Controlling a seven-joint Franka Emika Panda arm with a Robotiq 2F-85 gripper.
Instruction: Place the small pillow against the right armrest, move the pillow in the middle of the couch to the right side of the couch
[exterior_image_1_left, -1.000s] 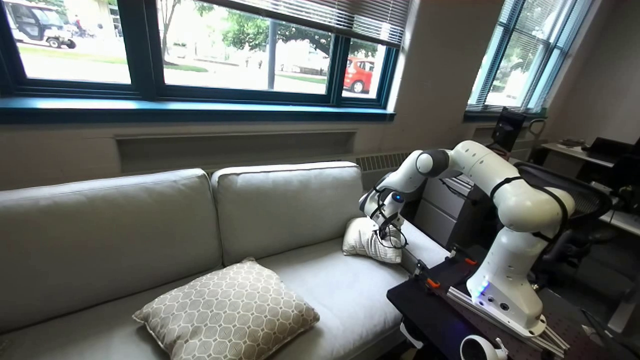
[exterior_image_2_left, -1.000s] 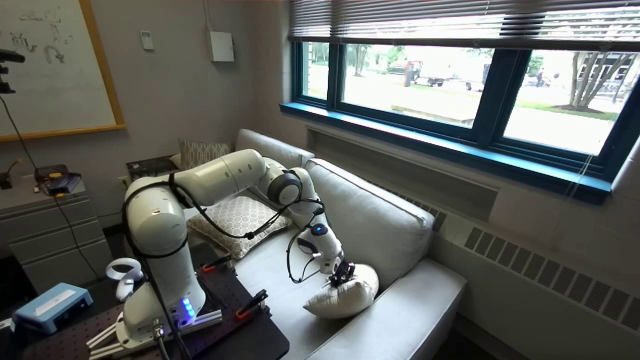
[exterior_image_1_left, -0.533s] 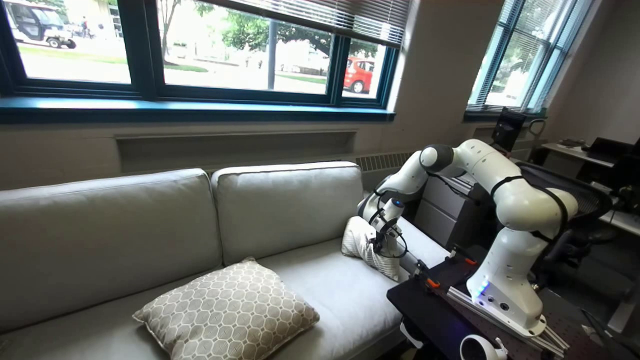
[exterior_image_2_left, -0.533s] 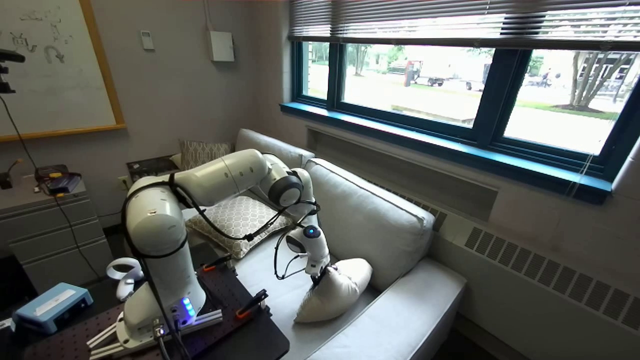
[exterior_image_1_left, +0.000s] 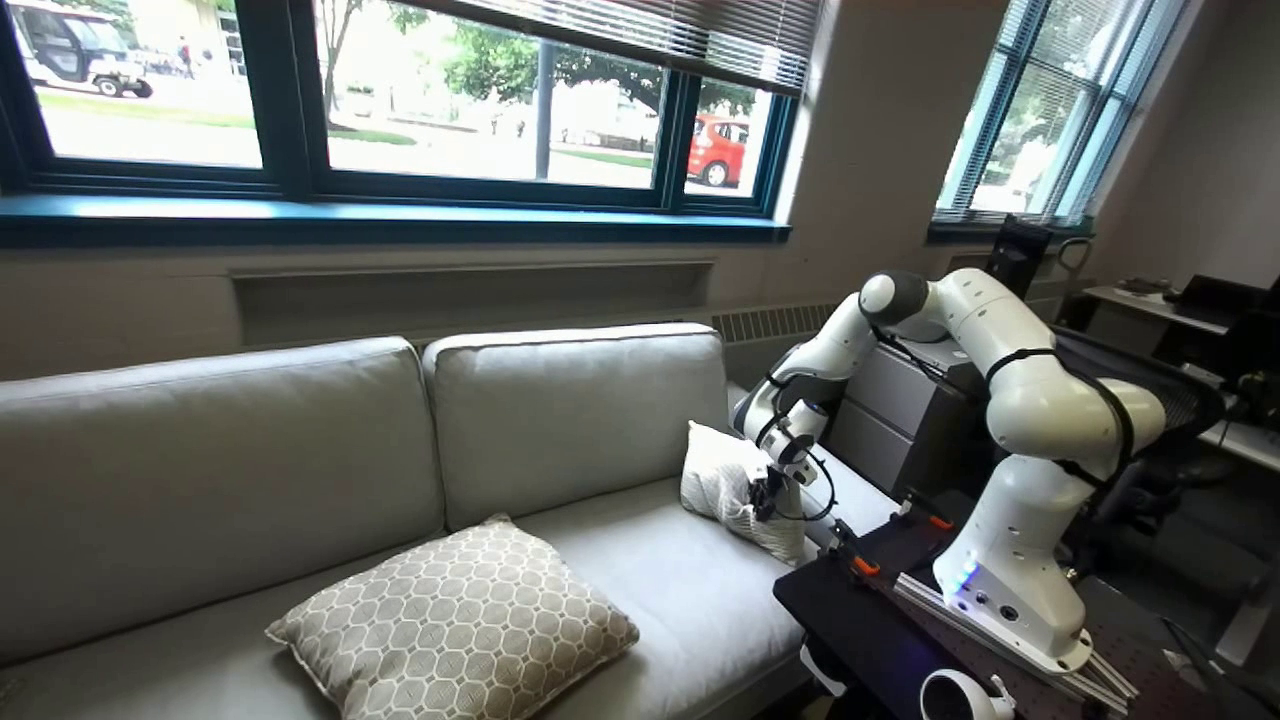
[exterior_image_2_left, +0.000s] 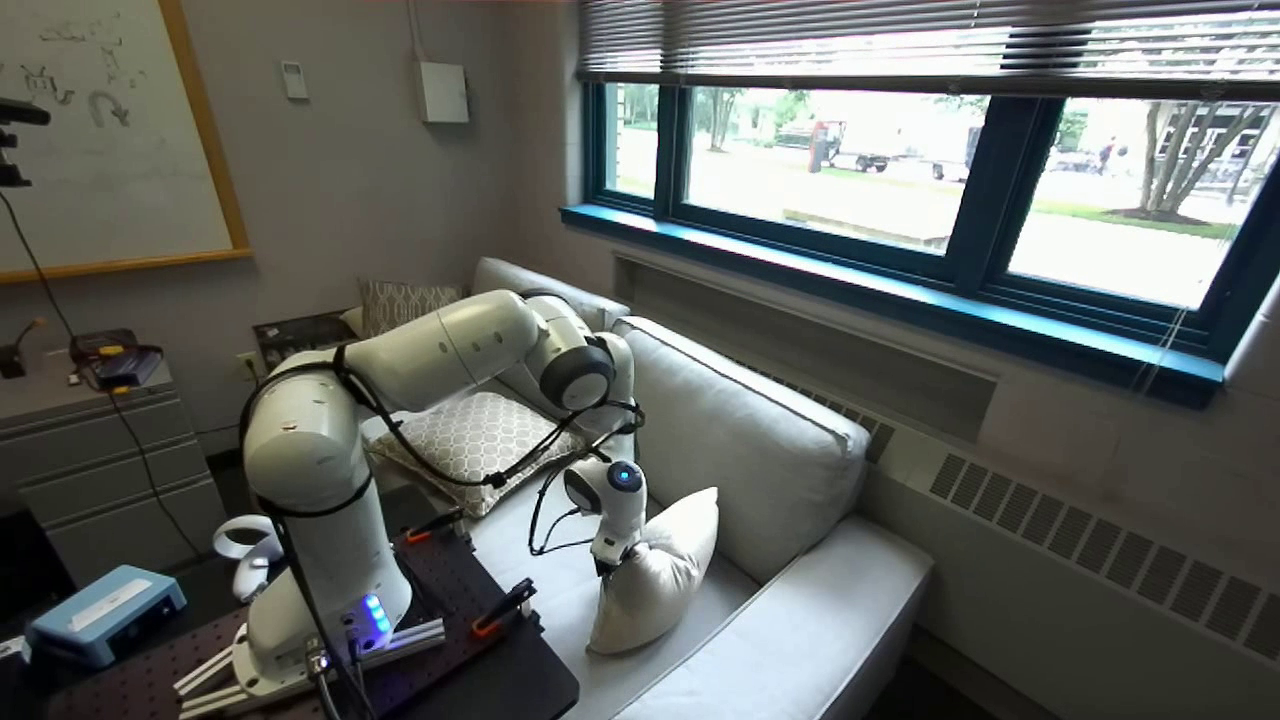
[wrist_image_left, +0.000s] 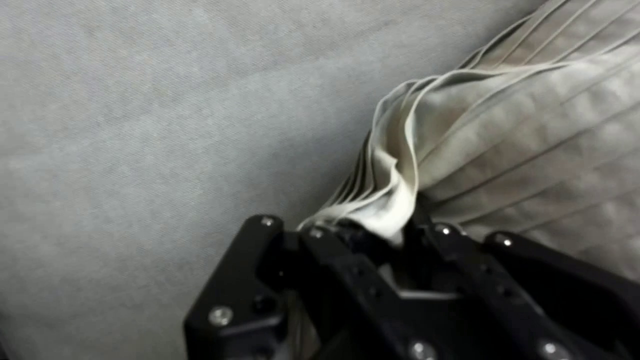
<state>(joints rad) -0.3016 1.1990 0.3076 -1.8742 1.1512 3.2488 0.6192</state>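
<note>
Wrist view: small pillow (wrist_image_left: 530, 145) pinched by gripper (wrist_image_left: 382, 235). Now tipped more upright near right armrest (exterior_image_2_left: 800, 635); placement seemingly unfinished.

- Pinching a gathered fold of the small pillow (wrist_image_left: 530, 150) in the black pincer (wrist_image_left: 387, 235) at the near side.
- Bunched there into pale, wavy layers, with the brightest crease between the fingers (wrist_image_left: 340, 260).
- Running off to the far right in cream-grey fabric crossed by thin, slanting lines.
- Covered on the left and far side by the plain grey weave of the couch (wrist_image_left: 150, 125), just beside the pillow; seat or back, impossible to tell.
- Studded with bright screws (wrist_image_left: 220, 316) on the pincer.
</note>
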